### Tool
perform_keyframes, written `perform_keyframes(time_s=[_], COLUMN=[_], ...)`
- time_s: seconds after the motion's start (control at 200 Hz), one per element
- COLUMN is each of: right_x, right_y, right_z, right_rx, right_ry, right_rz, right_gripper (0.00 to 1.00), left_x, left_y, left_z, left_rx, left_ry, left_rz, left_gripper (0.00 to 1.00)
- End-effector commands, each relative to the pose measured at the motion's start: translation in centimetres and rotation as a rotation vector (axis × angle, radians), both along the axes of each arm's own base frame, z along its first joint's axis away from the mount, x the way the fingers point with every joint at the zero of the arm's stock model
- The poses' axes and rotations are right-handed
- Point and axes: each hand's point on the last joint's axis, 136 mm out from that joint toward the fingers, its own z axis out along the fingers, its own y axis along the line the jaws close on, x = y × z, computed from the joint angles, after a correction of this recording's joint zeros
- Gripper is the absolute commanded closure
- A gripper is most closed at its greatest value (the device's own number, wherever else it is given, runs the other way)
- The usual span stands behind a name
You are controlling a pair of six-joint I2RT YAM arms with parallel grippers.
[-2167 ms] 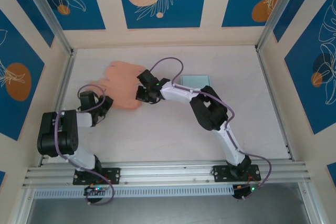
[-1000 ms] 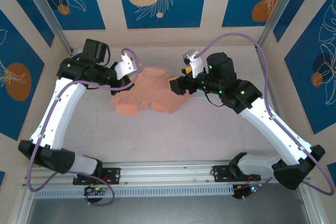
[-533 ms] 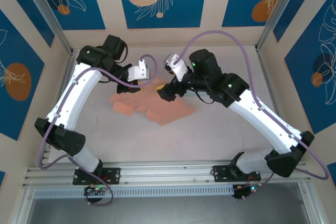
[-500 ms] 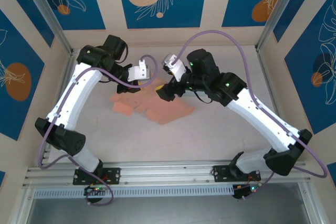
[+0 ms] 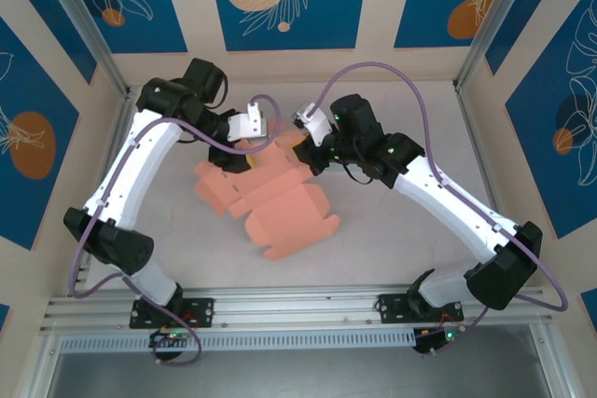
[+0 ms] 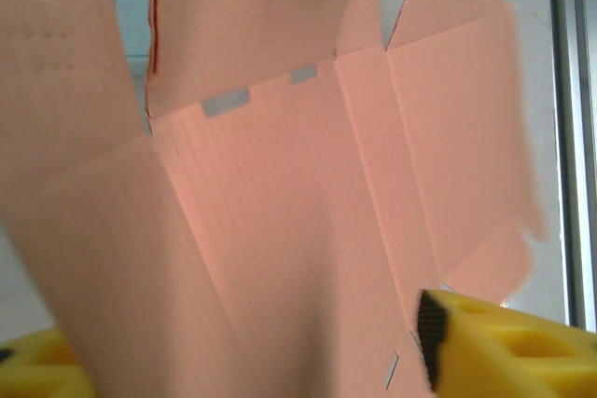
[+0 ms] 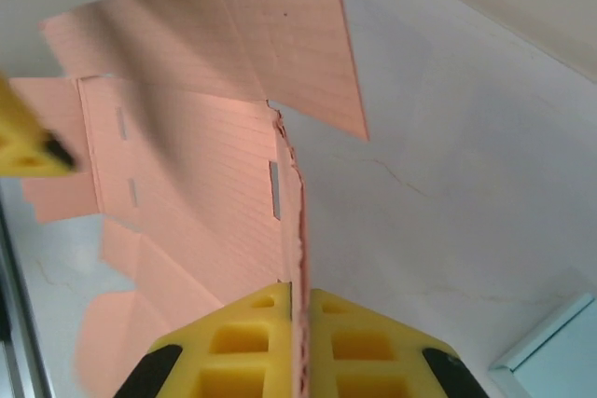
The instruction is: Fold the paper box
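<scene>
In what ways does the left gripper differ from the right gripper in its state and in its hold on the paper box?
The left gripper is open, its jaws wide apart; the right gripper is shut. The right gripper pinches an edge of the paper box; the left gripper clamps nothing. Both are yellow-tipped and are at the far side of the sheet.

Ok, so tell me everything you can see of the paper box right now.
The paper box is an unfolded salmon-pink corrugated card blank, with crease lines, small slots and rounded flaps. It spreads across the middle of the table, tilted, with its far edge raised. The right gripper is shut on that ragged edge; the left gripper is open, straddling the sheet.
</scene>
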Motion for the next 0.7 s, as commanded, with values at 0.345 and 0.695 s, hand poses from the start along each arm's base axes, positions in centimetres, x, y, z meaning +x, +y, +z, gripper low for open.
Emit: perform_keyframes(time_s=[0.345, 0.695], right_x=[1.4, 0.5], right_y=[-1.4, -0.3], right_z=[-1.2, -2.1], right_rx=[0.281, 0.322], right_ry=[0.072, 0.055], right_rz=[0.015, 0.142], right_gripper=[1.00, 1.00], left_x=[3.7, 8.3], left_y=[0.9, 0.0], left_z=[-1.9, -3.0], left_rx=[-0.151, -0.230], left_ry=[0.017, -0.205], left_rz=[0.043, -0.044], left_gripper=[0.31, 0.31])
